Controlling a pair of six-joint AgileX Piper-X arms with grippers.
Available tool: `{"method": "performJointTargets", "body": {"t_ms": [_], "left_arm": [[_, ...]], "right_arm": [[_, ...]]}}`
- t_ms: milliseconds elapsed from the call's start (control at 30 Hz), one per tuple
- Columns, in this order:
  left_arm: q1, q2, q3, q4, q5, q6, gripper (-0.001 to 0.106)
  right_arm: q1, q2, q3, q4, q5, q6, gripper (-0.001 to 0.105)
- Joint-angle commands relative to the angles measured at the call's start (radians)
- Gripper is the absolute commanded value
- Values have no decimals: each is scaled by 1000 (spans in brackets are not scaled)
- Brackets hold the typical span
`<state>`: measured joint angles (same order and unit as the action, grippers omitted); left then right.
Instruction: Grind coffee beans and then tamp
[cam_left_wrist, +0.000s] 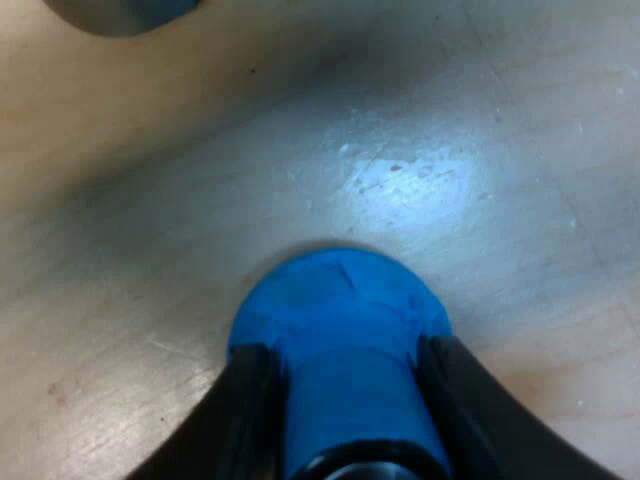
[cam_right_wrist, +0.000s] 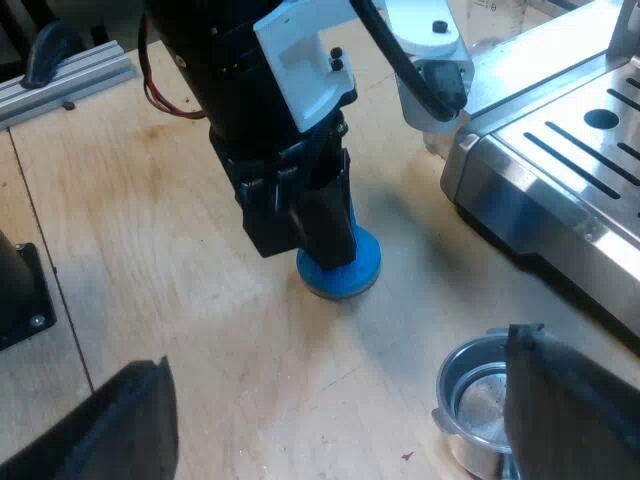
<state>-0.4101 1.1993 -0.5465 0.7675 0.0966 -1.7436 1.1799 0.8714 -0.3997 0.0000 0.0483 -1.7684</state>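
The blue tamper (cam_left_wrist: 340, 310) stands upright on the wooden table (cam_left_wrist: 450, 150). My left gripper (cam_left_wrist: 345, 350) is shut on the blue tamper, with a black finger pressed against each side of its stem. In the right wrist view the left gripper (cam_right_wrist: 300, 225) comes down from above onto the tamper (cam_right_wrist: 345, 272), whose round base rests on the wood. The metal holder (cam_right_wrist: 480, 405) lies with its empty basket facing up, close beside one finger of my right gripper (cam_right_wrist: 335, 360). That gripper is open, its fingers wide apart with nothing between them.
The espresso machine (cam_right_wrist: 540, 190) stands close by with its slotted drip tray showing, a short gap from the tamper. A measuring glass (cam_right_wrist: 492, 12) is behind it. An aluminium rail (cam_right_wrist: 60, 85) and a black block (cam_right_wrist: 20, 290) lie at the table's edge.
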Motion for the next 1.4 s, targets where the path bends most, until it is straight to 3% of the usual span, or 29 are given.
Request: {"method": "performJointTargets", "body": {"t_ms": [33,100,433,933,1067,1400], "left_arm": [[-6,-2,-1,29,-18,-1,5],[-6,-2,-1,37,-18,6,0],[-6,-72,-1,76,-18,24,0],[-6,-437,-11,203,-15,24,0],[-6,-516,-11,256,42,24,0],[-6,-598,-18,278,130,20,0]], "right_arm": [[1,-4,-2,0,-8,-8,69],[1,-4,-2,0,-8,-8,69],[1,-4,-2,0,-8,-8,69],[1,-6,-2,0,-4,8,69],[1,-6,-2,15,55,69,69],[1,-6,-2,157,113,92,69]]}}
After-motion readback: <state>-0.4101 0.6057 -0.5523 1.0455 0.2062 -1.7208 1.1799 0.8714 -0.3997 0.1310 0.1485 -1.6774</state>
